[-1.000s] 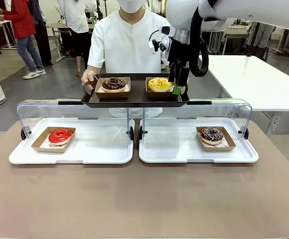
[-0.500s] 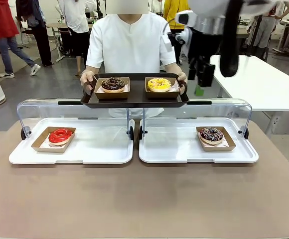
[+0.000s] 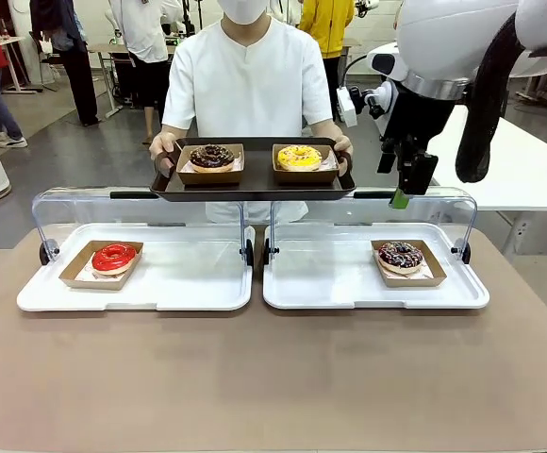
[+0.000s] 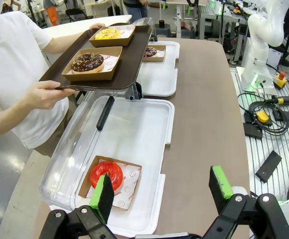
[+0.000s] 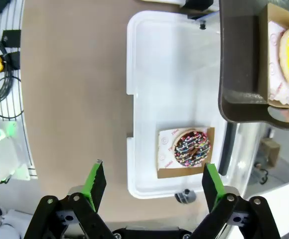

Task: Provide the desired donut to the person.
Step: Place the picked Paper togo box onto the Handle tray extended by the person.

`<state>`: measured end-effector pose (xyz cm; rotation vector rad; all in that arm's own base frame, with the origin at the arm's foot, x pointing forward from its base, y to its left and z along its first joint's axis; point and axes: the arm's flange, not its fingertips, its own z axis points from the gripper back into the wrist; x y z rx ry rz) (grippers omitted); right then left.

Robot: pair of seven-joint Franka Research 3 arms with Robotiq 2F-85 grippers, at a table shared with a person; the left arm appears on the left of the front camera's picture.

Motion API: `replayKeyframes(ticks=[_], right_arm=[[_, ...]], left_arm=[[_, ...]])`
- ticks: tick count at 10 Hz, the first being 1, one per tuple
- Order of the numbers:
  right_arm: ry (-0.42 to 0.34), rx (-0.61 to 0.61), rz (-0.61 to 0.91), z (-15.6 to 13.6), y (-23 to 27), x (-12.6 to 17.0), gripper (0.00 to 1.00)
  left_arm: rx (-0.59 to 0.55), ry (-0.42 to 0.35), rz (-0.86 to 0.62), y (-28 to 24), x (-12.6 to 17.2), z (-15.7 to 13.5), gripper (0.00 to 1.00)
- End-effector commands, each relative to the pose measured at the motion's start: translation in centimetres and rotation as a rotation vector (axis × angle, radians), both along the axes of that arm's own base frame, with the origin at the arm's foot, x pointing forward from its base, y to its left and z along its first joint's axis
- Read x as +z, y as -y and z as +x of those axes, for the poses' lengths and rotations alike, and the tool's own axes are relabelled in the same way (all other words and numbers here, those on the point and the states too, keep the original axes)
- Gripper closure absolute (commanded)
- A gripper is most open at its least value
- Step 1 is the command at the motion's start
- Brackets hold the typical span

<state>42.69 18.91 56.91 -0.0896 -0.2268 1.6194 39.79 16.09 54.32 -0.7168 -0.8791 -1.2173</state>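
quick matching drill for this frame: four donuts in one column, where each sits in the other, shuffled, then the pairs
Things:
1. red donut
2. yellow donut
3. chocolate donut
4. sprinkled donut

Places:
A. brown tray, robot's left side
B. right white tray
C. brown tray, robot's right side
D. left white tray

Pairs: 1-D, 2-C, 3-A, 4-B
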Motion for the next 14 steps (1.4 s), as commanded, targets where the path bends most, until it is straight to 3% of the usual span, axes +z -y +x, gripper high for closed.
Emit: replayKeyframes(ticks=[1, 12, 14], right_arm=[[-0.012, -0.008, -0.014, 0.3, -0.4, 0.7, 0.00], [-0.003, 0.005, -0.002, 0.0, -0.3, 0.5, 0.00], [-0.028, 0.092, 0.405, -0.7, 6.6, 2.7, 0.00]], left_arm=[[-0.004, -0.002, 0.013, -0.1, 0.1, -0.2, 0.00], [-0.004, -0.002, 0.013, -0.1, 0.1, -0.2, 0.00], [-0.004, -0.002, 0.013, -0.1, 0.1, -0.2, 0.00]])
